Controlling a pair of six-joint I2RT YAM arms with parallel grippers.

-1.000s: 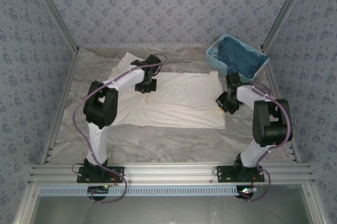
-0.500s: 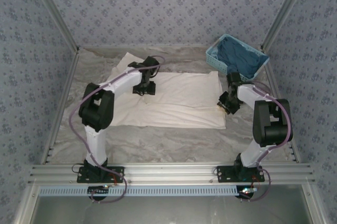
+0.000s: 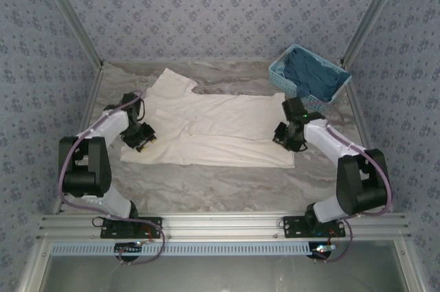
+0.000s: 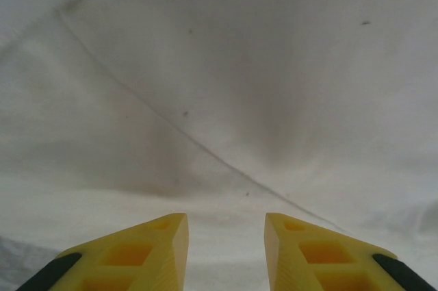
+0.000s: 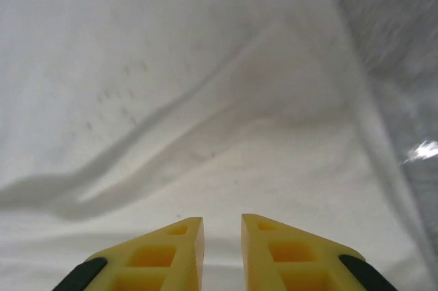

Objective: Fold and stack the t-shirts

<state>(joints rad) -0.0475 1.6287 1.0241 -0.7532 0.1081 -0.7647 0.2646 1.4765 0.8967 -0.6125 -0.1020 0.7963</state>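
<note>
Top external view: the t-shirt (image 3: 220,124) lies flat across the table (image 3: 227,182), perhaps folded once, and I judge nothing is stacked yet. Left gripper (image 3: 141,139) and right gripper (image 3: 283,135) are at its ends, both with fingers apart.

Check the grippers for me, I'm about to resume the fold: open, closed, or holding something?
Left gripper: open, nothing between its fingers, over the t-shirt.
Right gripper: open with a narrower gap, holding nothing.
</note>
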